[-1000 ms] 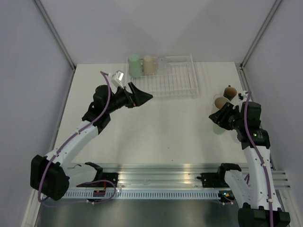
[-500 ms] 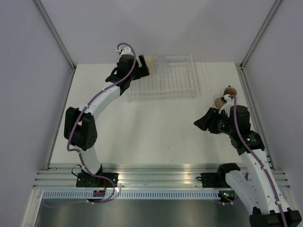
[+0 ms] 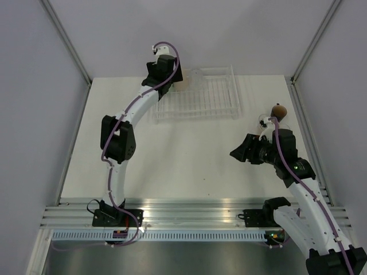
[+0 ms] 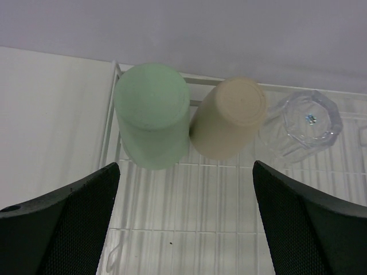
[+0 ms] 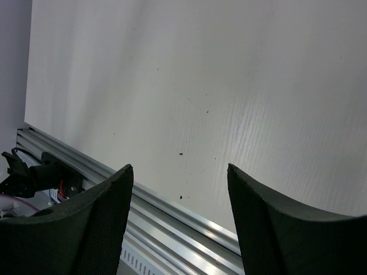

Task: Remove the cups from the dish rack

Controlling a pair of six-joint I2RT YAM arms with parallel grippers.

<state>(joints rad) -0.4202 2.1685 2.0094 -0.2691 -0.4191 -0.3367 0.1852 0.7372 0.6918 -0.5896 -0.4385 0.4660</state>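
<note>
The white wire dish rack (image 3: 206, 97) stands at the back of the table. In the left wrist view a mint green cup (image 4: 152, 114), a beige cup (image 4: 229, 117) and a clear cup (image 4: 301, 126) stand upside down in a row at the rack's far left end (image 4: 189, 217). My left gripper (image 4: 184, 189) is open and empty, above the rack just short of the green and beige cups. From the top, the left gripper (image 3: 171, 75) covers the green cup; the beige cup (image 3: 182, 75) and clear cup (image 3: 196, 75) peek out. My right gripper (image 3: 234, 153) is open and empty over bare table (image 5: 229, 74).
A small dark brown cup (image 3: 278, 109) and a tan cup (image 3: 265, 121) stand on the table at the right, behind my right arm. The metal base rail (image 5: 189, 217) runs along the near edge, below the right gripper.
My left arm has stretched from the left middle of the table out to the rack's far left corner. My right gripper has pulled left, away from the cups on the right.
</note>
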